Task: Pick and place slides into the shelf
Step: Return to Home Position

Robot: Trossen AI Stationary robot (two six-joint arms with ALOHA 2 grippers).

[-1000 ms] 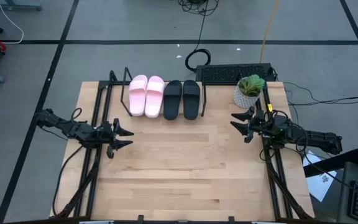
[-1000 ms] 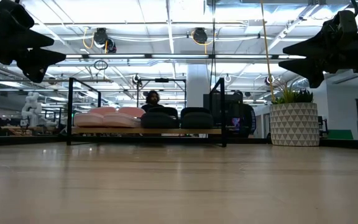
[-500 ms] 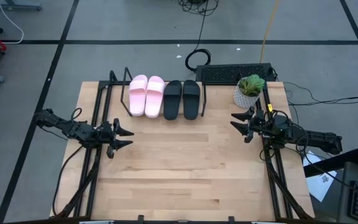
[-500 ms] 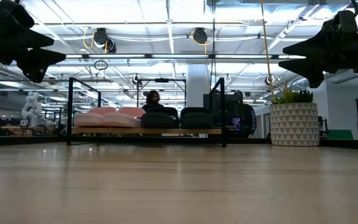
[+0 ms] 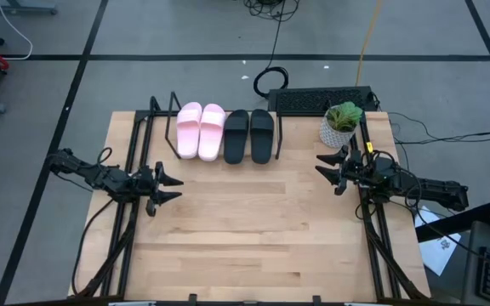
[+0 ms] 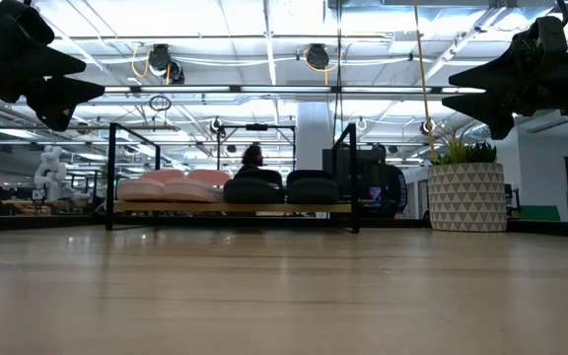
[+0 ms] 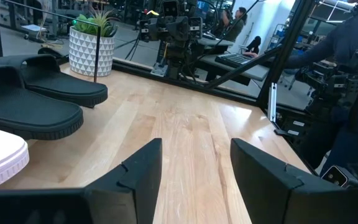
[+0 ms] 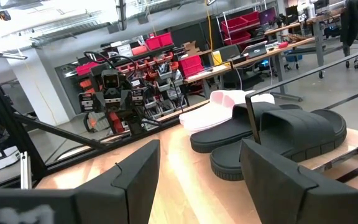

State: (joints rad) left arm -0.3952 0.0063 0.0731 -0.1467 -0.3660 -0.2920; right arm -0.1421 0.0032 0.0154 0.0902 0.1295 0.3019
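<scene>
The pink slides and the black slides lie side by side, soles down, on the shelf at the table's far edge; the low view shows them on its light board inside the black wire frame. My left gripper hangs open above the table's left side, fingers pointing toward the right. My right gripper hangs open above the right side, fingers pointing left. Both are well clear of the slides. The left wrist view shows the black slides; the right wrist view shows both pairs.
A potted plant in a white patterned pot stands at the table's far right corner, close to my right gripper. A large black object stands beyond the far edge. Bare wooden tabletop spreads between the arms. A person shows behind the shelf.
Neither arm nor any slide has moved. Only the person behind the shelf has shifted a little to the right in the low view.
</scene>
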